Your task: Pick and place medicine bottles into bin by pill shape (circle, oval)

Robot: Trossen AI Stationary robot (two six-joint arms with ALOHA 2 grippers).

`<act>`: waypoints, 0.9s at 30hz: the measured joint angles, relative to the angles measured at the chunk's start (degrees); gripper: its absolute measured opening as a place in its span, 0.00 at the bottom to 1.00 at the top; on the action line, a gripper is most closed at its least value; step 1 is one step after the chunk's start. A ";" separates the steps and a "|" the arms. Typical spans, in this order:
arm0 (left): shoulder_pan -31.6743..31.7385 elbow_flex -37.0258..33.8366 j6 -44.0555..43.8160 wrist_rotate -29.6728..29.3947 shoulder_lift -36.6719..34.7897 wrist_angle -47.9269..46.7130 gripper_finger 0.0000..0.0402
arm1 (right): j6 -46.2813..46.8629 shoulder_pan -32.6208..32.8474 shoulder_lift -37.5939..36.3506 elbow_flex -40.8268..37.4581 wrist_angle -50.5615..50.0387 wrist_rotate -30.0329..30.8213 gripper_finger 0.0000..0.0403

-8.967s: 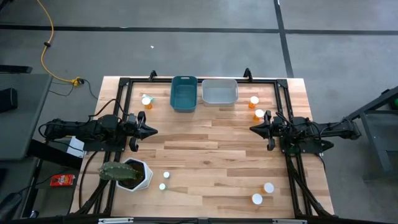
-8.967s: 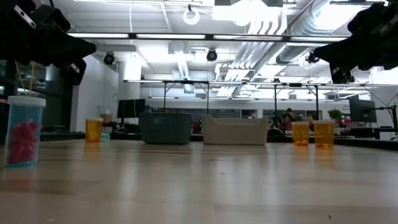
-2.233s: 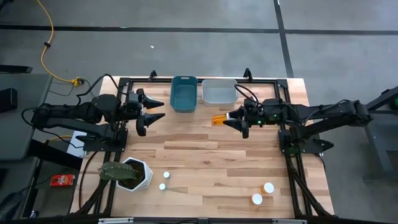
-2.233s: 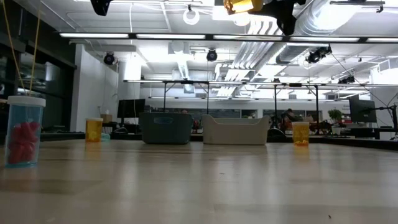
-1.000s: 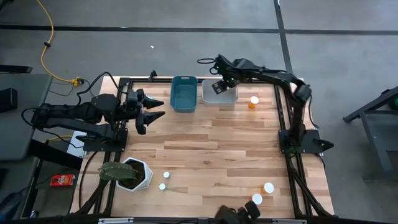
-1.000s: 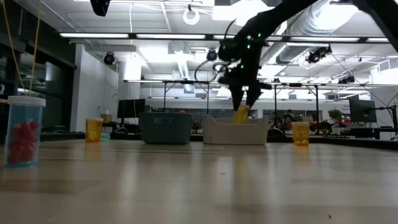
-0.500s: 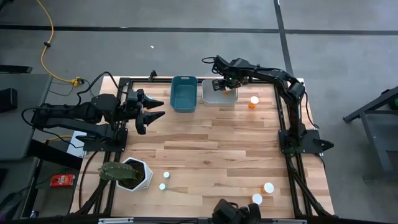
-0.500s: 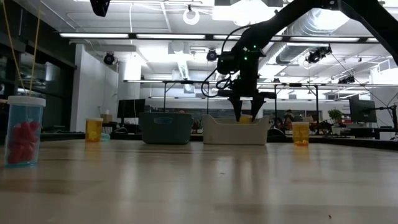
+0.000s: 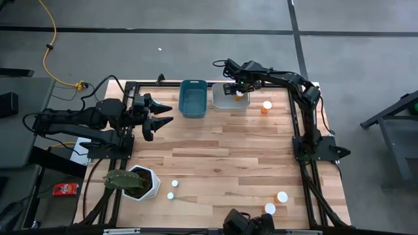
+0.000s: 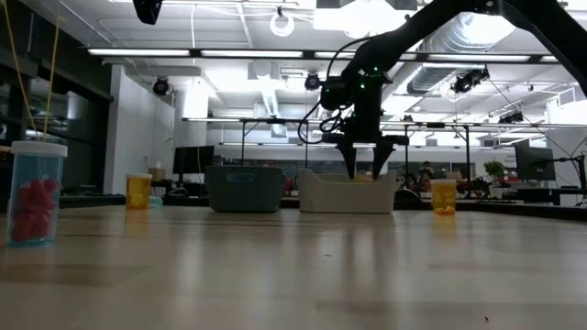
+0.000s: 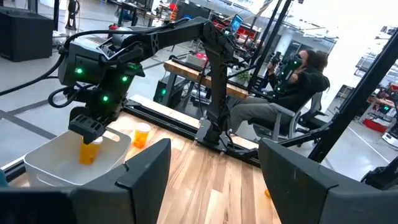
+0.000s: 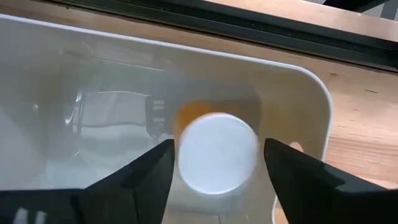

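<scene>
A medicine bottle (image 12: 217,155), amber with a white cap, stands cap up inside the white bin (image 9: 222,103), also seen as bottle (image 11: 90,151). My right gripper (image 12: 217,143) hangs open just over it, one finger on each side of the cap with a small gap on both sides; in the low view the right gripper (image 10: 365,170) has the bottle's top between its spread fingers. My left gripper (image 9: 171,113) waits open at the table's left, above the wood. Another medicine bottle (image 9: 266,106) stands on the table right of the white bin.
A blue bin (image 9: 193,98) sits left of the white bin. Two white-capped bottles (image 9: 282,196) stand near the front right. A white pot with a plant (image 9: 134,183) is at the front left, with two small white caps (image 9: 174,184) beside it. A seated person (image 11: 292,93) shows beyond the table.
My right gripper has gone down into the white bin with the bottle, then opened and let it go. The bottle has dropped until just its top shows over the dip in the bin's rim in the low view.
</scene>
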 joint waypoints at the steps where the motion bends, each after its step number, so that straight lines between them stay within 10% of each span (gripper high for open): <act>1: 0.00 0.00 0.00 0.00 0.00 0.00 0.58 | -0.01 0.00 0.00 0.00 0.01 0.02 0.63; 15: 0.00 0.00 0.00 0.02 0.01 -0.07 0.58 | -10.43 1.05 -4.90 -0.01 1.21 2.27 0.67; 21: -0.04 0.00 2.52 0.04 0.00 -0.09 0.58 | -19.99 10.06 -17.73 -3.90 3.31 7.09 0.67; 27: -0.04 0.00 6.35 0.01 0.02 -0.07 0.58 | -17.09 21.99 -37.65 -23.59 19.41 7.46 0.67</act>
